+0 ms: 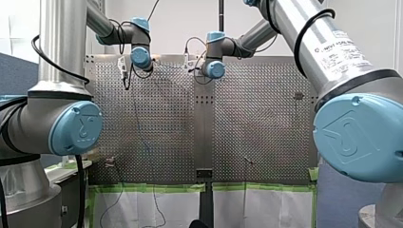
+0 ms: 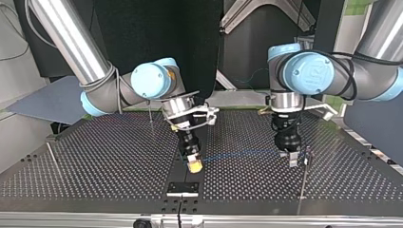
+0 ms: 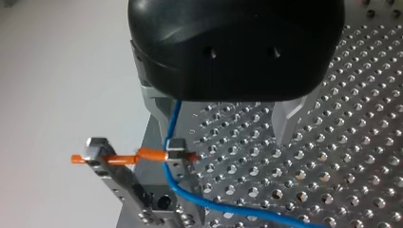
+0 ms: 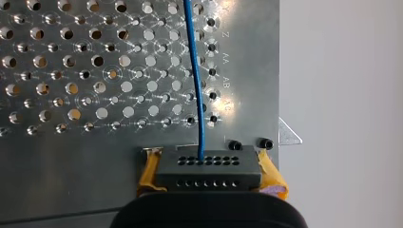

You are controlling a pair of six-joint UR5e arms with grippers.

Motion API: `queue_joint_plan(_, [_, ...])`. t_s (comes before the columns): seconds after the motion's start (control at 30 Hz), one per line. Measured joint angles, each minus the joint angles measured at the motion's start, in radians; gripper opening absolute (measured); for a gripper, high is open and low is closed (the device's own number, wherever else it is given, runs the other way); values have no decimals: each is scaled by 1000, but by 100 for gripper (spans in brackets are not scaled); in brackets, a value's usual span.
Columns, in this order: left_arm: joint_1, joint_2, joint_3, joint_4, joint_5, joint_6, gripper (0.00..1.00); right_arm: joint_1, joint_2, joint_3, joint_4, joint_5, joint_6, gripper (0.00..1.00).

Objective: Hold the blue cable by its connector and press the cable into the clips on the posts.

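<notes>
At the top view's middle, my right gripper (image 2: 194, 164) clamps its yellow pads on the black connector (image 4: 209, 168) of the blue cable (image 2: 237, 153). My left gripper (image 3: 223, 128) stands spread, gripping nothing. The cable crosses one clip (image 3: 176, 147). Whether it is seated I cannot tell, and another post (image 2: 150, 116) apparently remains.

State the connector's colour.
Dark grey; the connector shows best in the right wrist view.

Silver arm tubes (image 1: 62, 42), light-blue joint caps (image 1: 76, 128), black cables (image 1: 297, 47), white label (image 1: 344, 47).
</notes>
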Motion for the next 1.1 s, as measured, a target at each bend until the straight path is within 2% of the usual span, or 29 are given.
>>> queue_joint_plan(0.17, [-1,0,-5,9,0,-9,100,1,0,0,1,0,0,0])
queue_joint_plan(0.33, [-4,0,-5,0,-35,-7,100,1,0,0,2,0,0,0])
queue_joint_plan(0.53, [-15,0,-2,-8,-63,21,100,4,0,0,3,0,-1,0])
queue_joint_plan(0.67, [-25,0,-1,7,-56,29,100,7,0,0,4,0,-1,0])
queue_joint_plan(0.9, [-32,0,5,33,-9,33,100,8,0,0,6,0,-1,0])
queue_joint_plan(1.1, [-35,0,5,43,-25,38,100,9,0,0,6,0,-1,0])
